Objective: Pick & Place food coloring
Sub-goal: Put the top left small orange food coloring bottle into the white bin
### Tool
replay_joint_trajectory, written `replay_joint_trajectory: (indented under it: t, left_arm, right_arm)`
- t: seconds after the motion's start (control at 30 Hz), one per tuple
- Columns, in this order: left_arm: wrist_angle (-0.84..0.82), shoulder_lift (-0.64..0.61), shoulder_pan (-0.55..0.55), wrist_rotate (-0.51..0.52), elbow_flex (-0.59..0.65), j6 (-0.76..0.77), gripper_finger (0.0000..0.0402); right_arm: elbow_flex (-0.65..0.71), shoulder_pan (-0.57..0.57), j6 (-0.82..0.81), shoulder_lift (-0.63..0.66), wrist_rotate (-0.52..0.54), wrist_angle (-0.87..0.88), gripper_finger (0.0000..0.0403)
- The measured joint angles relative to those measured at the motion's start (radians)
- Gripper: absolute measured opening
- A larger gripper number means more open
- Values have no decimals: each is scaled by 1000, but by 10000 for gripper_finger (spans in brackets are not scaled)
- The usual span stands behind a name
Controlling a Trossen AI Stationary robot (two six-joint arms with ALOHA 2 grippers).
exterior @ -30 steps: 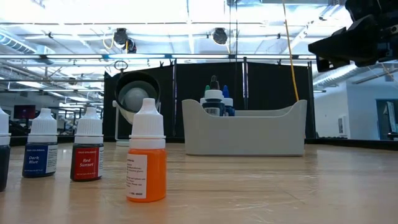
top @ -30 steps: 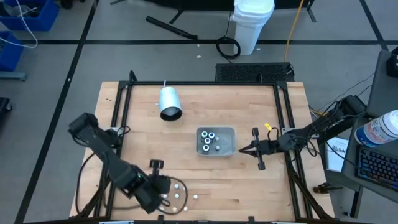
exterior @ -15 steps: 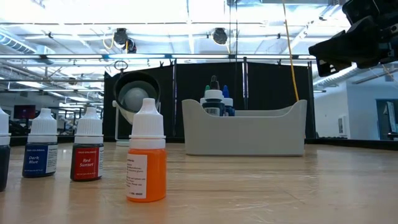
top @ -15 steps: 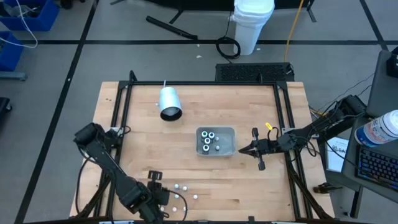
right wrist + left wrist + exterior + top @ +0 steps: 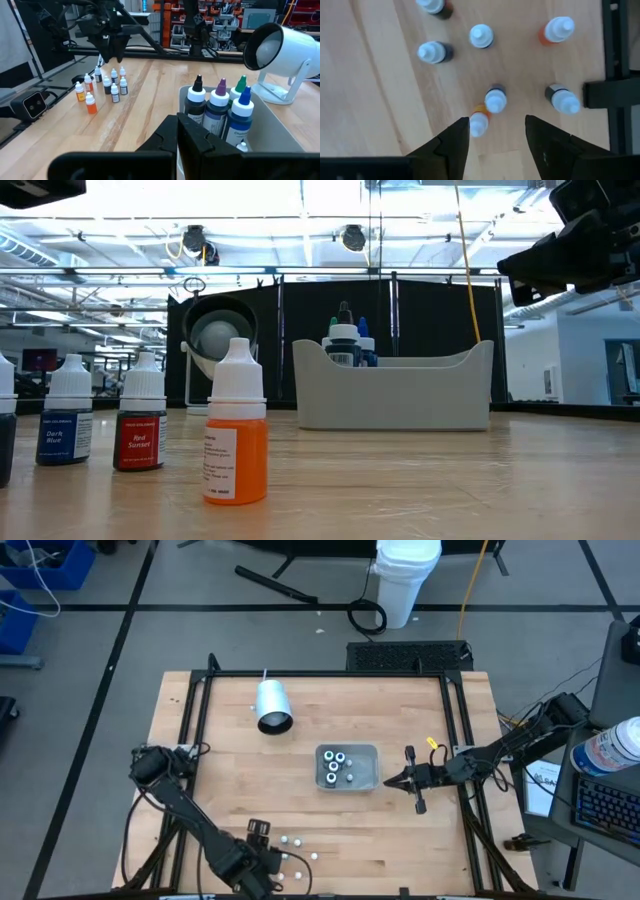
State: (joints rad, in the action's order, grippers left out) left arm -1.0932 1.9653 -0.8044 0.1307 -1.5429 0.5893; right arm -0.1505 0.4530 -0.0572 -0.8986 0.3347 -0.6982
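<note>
Several small food coloring bottles [image 5: 495, 100] with white caps stand upright on the wooden table near its near edge, left of centre [image 5: 291, 840]. My left gripper [image 5: 495, 134] points down over this group, open. A dark bottle and an orange one [image 5: 479, 123] show between its fingers, and the orange one is close to one finger. In the right wrist view the left gripper [image 5: 114, 52] hangs just above the group [image 5: 107, 85]. More bottles [image 5: 220, 107] stand in the grey tray [image 5: 372, 754]. My right gripper [image 5: 392, 781] waits right of the tray, shut and level.
A big white lamp stands on its base at the far left of the table. A black frame rail [image 5: 615, 50] runs close beside the bottle group. In the low view an orange bottle [image 5: 235, 435], a red one and a blue one stand in front of the tray [image 5: 395, 395].
My left gripper has gone down and toward the table's near edge, over the group of standing bottles. A dark part of that arm has come into the top left corner of the low view. The bottles have stayed in place.
</note>
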Motion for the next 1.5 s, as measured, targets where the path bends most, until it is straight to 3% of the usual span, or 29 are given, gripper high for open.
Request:
replay_joint_trajectory:
  t: [0.93,1.2,1.5]
  left_arm:
    - [-9,6,15,26,3,-90,198]
    - [24,6,19,-29,109,-81,198]
    - [55,6,19,-50,117,-94,198]
  right_arm:
    - [0,0,-9,0,0,-1,0]
    - [0,0,-9,0,0,-1,0]
    - [0,0,-10,0,1,-1,0]
